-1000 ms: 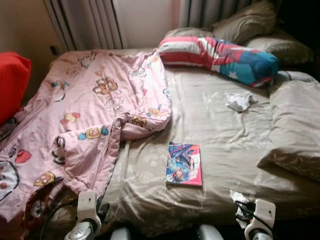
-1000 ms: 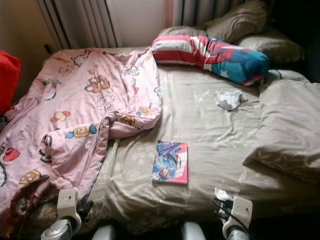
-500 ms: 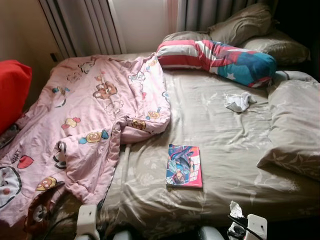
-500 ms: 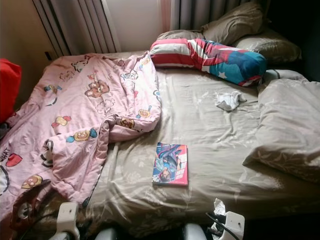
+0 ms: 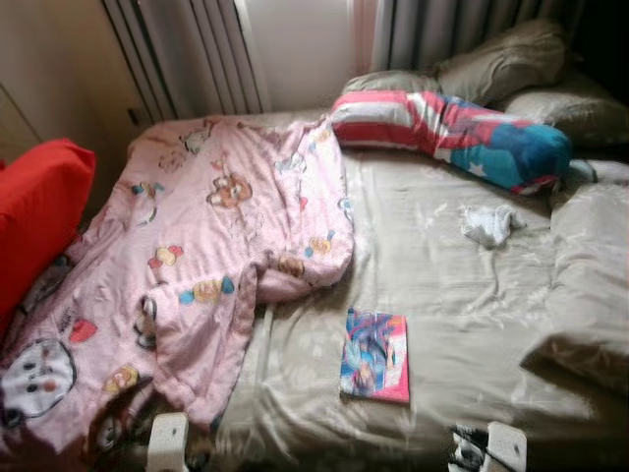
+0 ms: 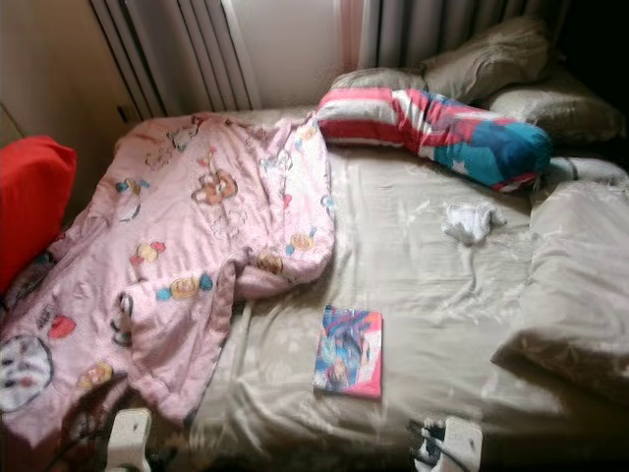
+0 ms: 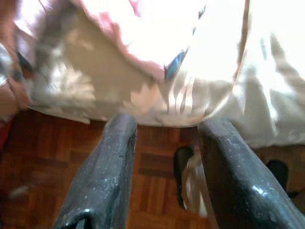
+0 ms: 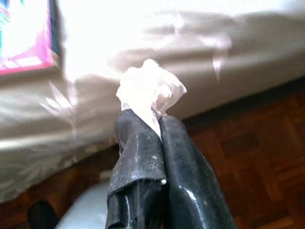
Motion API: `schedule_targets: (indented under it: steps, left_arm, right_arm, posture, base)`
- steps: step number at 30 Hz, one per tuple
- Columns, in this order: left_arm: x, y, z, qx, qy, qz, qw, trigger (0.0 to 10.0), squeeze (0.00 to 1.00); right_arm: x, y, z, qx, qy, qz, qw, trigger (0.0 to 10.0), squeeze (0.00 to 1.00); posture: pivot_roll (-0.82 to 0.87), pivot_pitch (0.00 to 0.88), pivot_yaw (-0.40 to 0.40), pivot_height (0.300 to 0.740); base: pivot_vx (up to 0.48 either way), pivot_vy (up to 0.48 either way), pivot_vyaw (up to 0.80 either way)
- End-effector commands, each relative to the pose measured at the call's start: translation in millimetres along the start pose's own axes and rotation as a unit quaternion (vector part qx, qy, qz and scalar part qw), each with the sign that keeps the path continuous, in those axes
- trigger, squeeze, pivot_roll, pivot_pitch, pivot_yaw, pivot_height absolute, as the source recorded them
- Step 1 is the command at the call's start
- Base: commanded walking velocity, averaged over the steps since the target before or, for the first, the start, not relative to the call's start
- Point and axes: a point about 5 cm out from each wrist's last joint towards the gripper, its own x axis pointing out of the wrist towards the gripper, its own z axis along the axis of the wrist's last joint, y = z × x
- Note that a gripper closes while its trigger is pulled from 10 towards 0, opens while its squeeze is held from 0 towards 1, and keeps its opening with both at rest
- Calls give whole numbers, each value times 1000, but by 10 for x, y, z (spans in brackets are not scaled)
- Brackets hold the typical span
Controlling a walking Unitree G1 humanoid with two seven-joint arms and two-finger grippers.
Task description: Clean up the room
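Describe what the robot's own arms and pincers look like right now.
Each pincer has two long, glossy black fingers, scuffed and tapering: left pincer, right pincer. In the head views, pale boxy wrist housings sit at the frame's lower edge, the right one with black cables beside it.

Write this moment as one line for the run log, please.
right tool: shut on tissue | left tool: open, holds nothing | on bed: book, second tissue, pink blanket

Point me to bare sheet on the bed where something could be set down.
Biggest free patch: the beige sheet between the pink blanket, the book and the crumpled tissue. A smaller strip lies right of the book, before the beige pillow. Crowded: the left half under the blanket, and the head end with the striped bolster.
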Motion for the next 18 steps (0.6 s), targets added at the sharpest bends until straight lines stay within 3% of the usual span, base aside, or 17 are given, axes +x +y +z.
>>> schedule_targets:
  steps: [1, 18]
  left_arm:
    - [-10, 0, -69, 0, 18, 5, 1000, 10000, 0]
    - [4, -23, -18, 3, 11, -8, 1000, 10000, 0]
  right_arm:
    - [2, 20, -3, 5, 2, 2, 1000, 10000, 0]
    - [18, -5, 32, 1, 11, 6, 1000, 10000, 0]
  posture:
    - [-105, 0, 56, 740]
    - [-100, 0, 42, 740]
  base:
    - [0, 0, 0]
    - [0, 0, 0]
